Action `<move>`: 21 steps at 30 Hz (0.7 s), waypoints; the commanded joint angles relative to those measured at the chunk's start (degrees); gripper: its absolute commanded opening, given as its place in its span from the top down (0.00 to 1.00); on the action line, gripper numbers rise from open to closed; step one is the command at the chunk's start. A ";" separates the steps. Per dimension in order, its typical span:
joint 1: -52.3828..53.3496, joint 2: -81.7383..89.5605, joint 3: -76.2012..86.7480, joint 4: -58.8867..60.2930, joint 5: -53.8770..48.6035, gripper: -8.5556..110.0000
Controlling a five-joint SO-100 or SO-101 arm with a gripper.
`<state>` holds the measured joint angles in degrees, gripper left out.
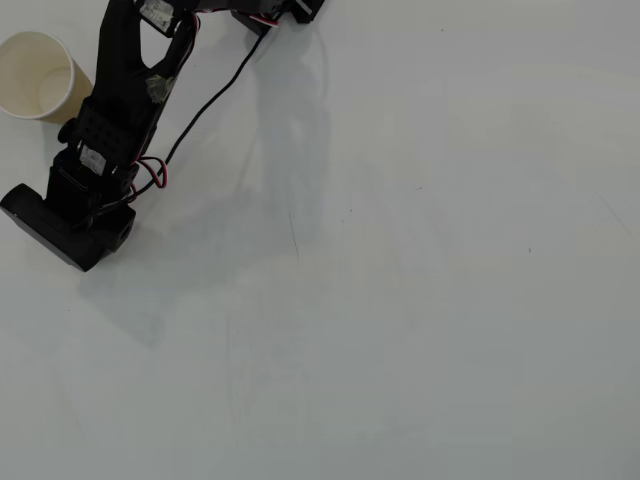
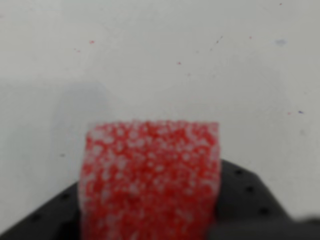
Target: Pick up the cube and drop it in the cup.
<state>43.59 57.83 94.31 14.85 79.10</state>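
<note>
The red cube (image 2: 150, 170), speckled with white, fills the lower middle of the wrist view, blurred by closeness. It sits against the black jaws of my gripper (image 2: 150, 222), which show at the bottom on both sides of it, and its shadow lies on the table to the left. From overhead the cube is hidden under the arm. There my gripper (image 1: 65, 222) is at the far left, just below and slightly right of the cream paper cup (image 1: 35, 75), which stands upright with its mouth facing up.
The black arm (image 1: 130, 80) slants from the top edge down to the left, trailing a black cable (image 1: 215, 100) and red wires. The white tabletop (image 1: 420, 300) spreads to the right and below.
</note>
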 commanded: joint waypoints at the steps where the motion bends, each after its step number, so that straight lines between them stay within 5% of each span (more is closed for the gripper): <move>1: 1.14 3.60 -6.50 0.53 0.09 0.93; 21: 3.87 26.02 4.31 7.12 0.09 0.93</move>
<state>46.93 67.85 98.88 21.53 79.10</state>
